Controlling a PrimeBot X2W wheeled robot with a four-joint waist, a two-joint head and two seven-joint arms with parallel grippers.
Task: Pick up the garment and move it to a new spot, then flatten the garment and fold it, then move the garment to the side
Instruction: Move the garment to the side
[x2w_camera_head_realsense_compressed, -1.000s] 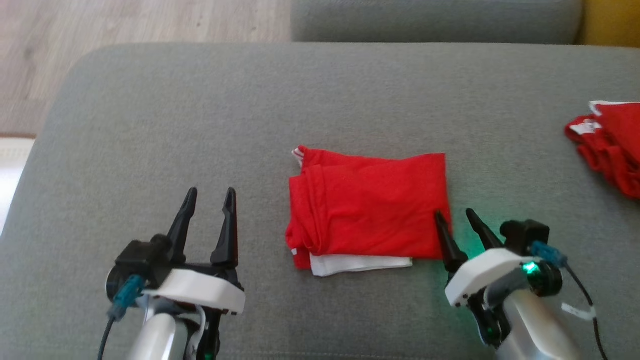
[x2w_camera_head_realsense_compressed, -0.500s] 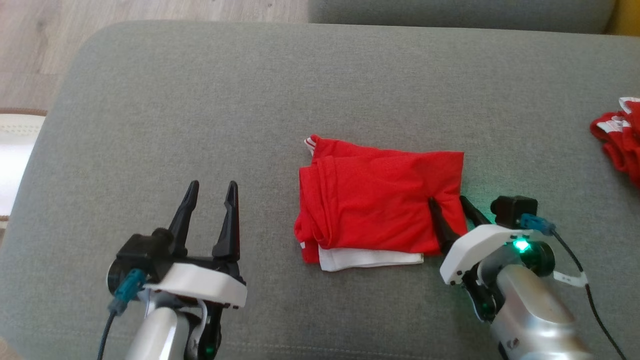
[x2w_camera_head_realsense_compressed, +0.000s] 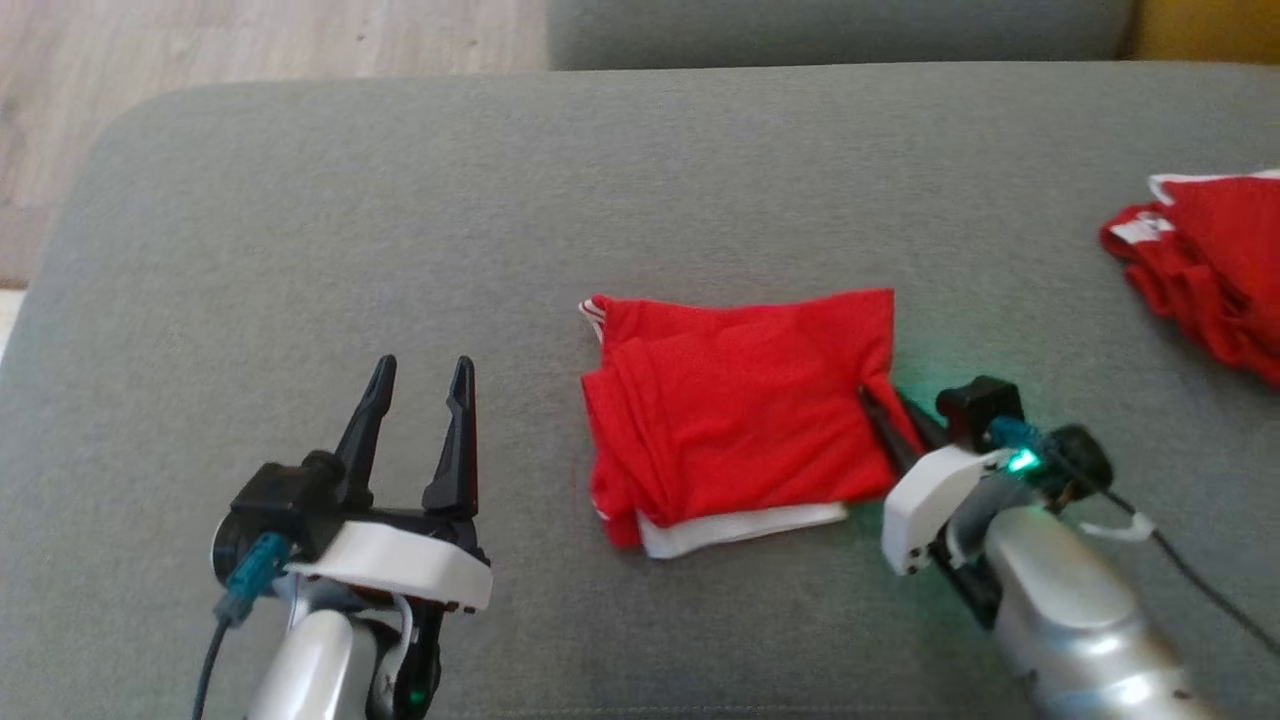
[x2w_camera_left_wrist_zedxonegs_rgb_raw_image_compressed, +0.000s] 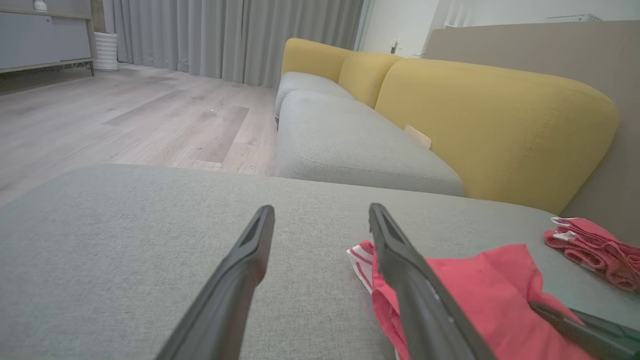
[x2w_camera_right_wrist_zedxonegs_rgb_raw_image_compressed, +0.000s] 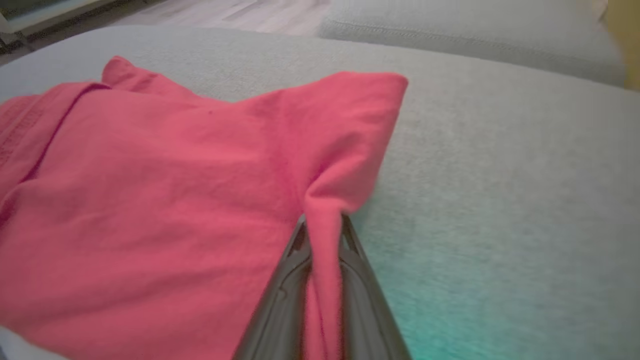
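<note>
Folded red garment (x2w_camera_head_realsense_compressed: 735, 410) on the grey cushion (x2w_camera_head_realsense_compressed: 300, 220), pinched at one edge.

The left gripper (x2w_camera_head_realsense_compressed: 424, 365) stands wide open over bare cushion, at about 8 o'clock of the garment. The garment (a white layer shows under its near edge) lies in the middle of the cushion. At its 4 o'clock the right gripper (x2w_camera_head_realsense_compressed: 885, 398) is closed narrow on a fold of the right edge. Another red pile (x2w_camera_head_realsense_compressed: 1205, 260) lies well apart at 2 o'clock.

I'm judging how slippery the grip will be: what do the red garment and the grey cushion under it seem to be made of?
The garment looks like thin, matte knit fabric, perhaps cotton jersey: it creases and bunches softly where the right gripper pinches it. The cushion looks like grey woven upholstery, matte, with a fine heathered grain. The fibre cannot be told.
</note>
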